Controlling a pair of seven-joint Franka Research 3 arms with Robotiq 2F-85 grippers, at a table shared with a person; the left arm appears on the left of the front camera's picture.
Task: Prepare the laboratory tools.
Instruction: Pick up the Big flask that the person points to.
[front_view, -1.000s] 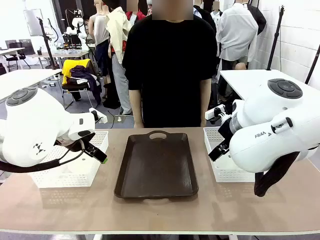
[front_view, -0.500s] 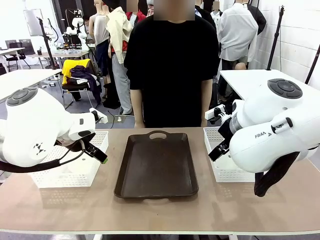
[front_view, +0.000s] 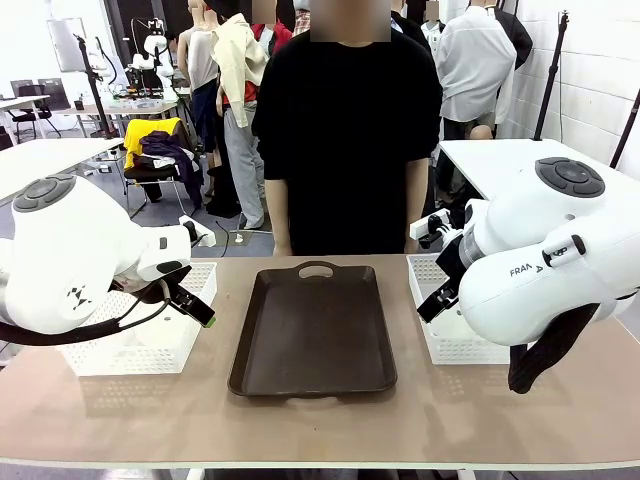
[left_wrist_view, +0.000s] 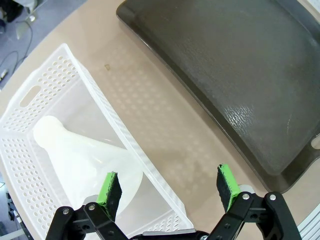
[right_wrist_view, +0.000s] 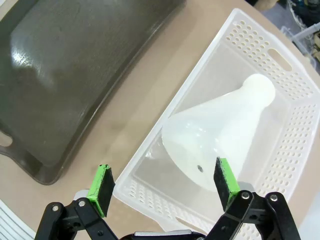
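Since a second ago both arms have kept their pose and only the person (front_view: 345, 130) at the far side has shifted slightly right; the right arm (front_view: 540, 270) shows the letters "FRAN" on its white casing. The left arm (front_view: 70, 265) is folded low at the near left, its left tool (left_wrist_view: 167, 187) spread apart and empty over the left basket (left_wrist_view: 50, 85), where the left flask (left_wrist_view: 80, 155) lies on its side; the right tool (right_wrist_view: 163, 185), likewise apart and holding nothing, hangs over the right basket (right_wrist_view: 295, 100), where the right flask (right_wrist_view: 220, 135) lies tipped over; the dark tray (front_view: 312, 330) sits between the baskets on the surface (front_view: 320, 420).
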